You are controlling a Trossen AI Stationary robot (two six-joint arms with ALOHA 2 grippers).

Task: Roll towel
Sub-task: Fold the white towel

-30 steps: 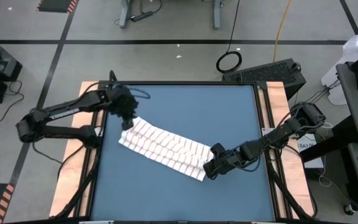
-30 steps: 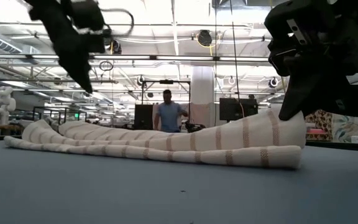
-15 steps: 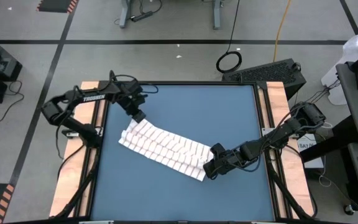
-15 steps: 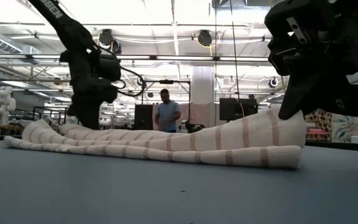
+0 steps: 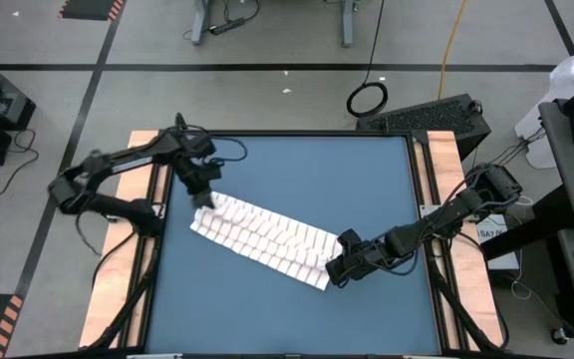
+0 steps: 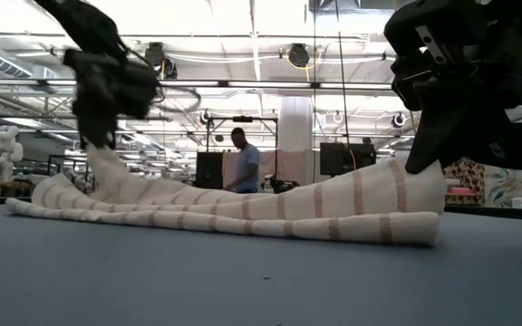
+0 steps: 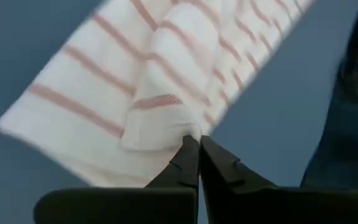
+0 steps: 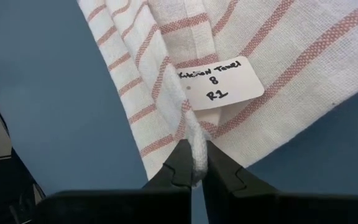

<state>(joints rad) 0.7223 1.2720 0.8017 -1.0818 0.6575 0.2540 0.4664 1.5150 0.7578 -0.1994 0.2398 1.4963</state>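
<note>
The towel point(image 5: 262, 239), white with narrow reddish stripes, lies bunched into a long band slanting across the blue table point(image 5: 297, 170) from the left toward the near right. My left gripper point(image 5: 205, 199) is shut on its left end. My right gripper point(image 5: 335, 269) is shut on its right end, which stands raised point(image 6: 397, 186) in the low view. The band's middle point(image 6: 243, 213) rests on the table. A white paper label point(image 8: 219, 84) sits on the cloth close to my right gripper's fingers. My left gripper pinches a small fold of cloth point(image 7: 188, 127) at the towel's left end between its two fingers, slanting down from above. The cloth rises there into a small peak point(image 6: 102, 161) below the fingers, while the rest of that end lies on the table. My right gripper pinches a thick bunched edge point(image 8: 191, 143) at the towel's right end between its two fingers, slanting down from the table's right. That end is held up off the table point(image 6: 406, 181), and the cloth slopes down from it toward the middle.
Wooden rails point(image 5: 147, 249) run along the table's left and right sides. Bare blue tabletop lies on the far side point(image 5: 317, 170) and on the near side point(image 5: 267, 319) of the towel. A person point(image 6: 243, 158) stands far off in the room behind.
My left gripper has swung toward the far edge, then come back down onto the towel's left end, tipping steeper, and has taken hold of it. The cloth there now stands up in a small peak; the rest of the towel has stayed where it was.
</note>
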